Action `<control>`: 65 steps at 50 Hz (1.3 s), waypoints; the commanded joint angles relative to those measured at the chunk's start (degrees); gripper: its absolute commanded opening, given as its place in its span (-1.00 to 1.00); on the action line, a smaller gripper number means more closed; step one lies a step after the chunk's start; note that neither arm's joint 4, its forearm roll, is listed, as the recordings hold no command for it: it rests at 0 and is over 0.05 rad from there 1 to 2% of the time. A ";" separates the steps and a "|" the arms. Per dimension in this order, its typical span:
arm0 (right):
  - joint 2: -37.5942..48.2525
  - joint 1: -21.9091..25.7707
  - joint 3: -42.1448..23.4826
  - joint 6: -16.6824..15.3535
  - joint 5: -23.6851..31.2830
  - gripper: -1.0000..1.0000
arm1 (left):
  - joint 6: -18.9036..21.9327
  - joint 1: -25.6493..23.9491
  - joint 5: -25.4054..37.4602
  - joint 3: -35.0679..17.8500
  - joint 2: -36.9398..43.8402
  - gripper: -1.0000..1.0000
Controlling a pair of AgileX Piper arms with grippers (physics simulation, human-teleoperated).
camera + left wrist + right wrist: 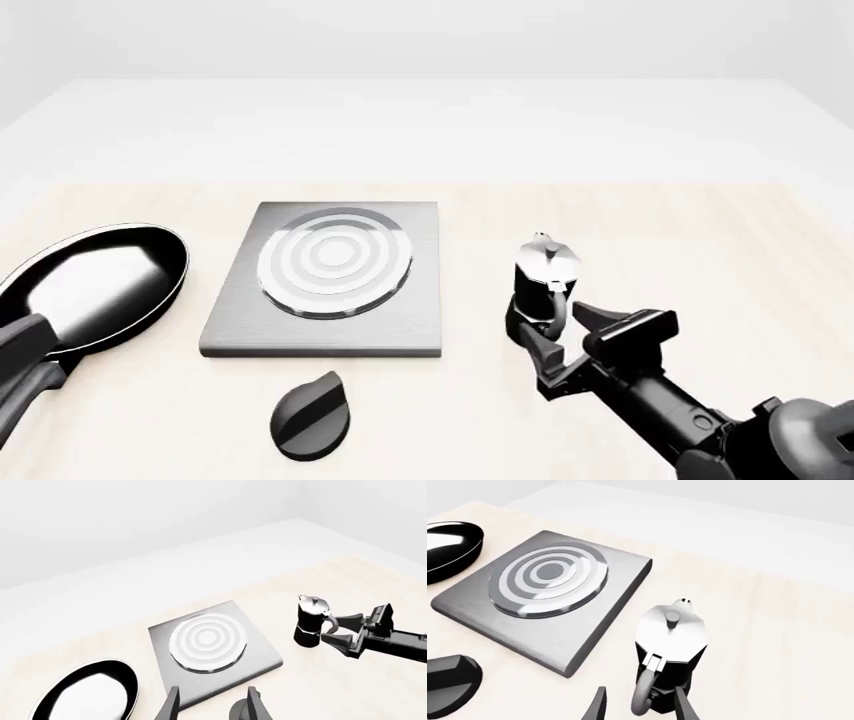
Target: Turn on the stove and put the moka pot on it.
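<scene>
Right arm reaches for the moka pot beside the stove.

The stove (324,282) lies flat, with the frying pan (91,285) to its left and its black knob (310,417) just in front. The moka pot (543,290) stands upright to the right of the stove, long axis vertical, spout away, handle toward the right gripper (558,345), whose released fingers straddle that handle. The left gripper (212,705), also spread and empty, hovers near the frying pan's front edge.
</scene>
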 commanded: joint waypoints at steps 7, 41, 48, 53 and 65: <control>1.69 -0.87 -1.44 -0.31 -0.23 1.00 | 0.03 -0.16 -0.08 0.30 -0.08 1.00; -12.92 -3.12 -0.41 -5.15 5.50 -1.00 | -0.31 -0.32 -0.08 1.04 -0.92 1.00; -16.89 -4.58 -0.15 -7.07 6.49 -1.00 | -0.40 -0.28 0.20 0.52 -1.12 1.00; -19.89 -4.28 -0.82 -8.31 8.12 -1.00 | -0.44 -0.29 0.55 0.46 -1.55 1.00; -22.42 -2.22 -3.38 -8.40 8.95 -1.00 | -0.50 0.11 1.80 0.19 -2.80 1.00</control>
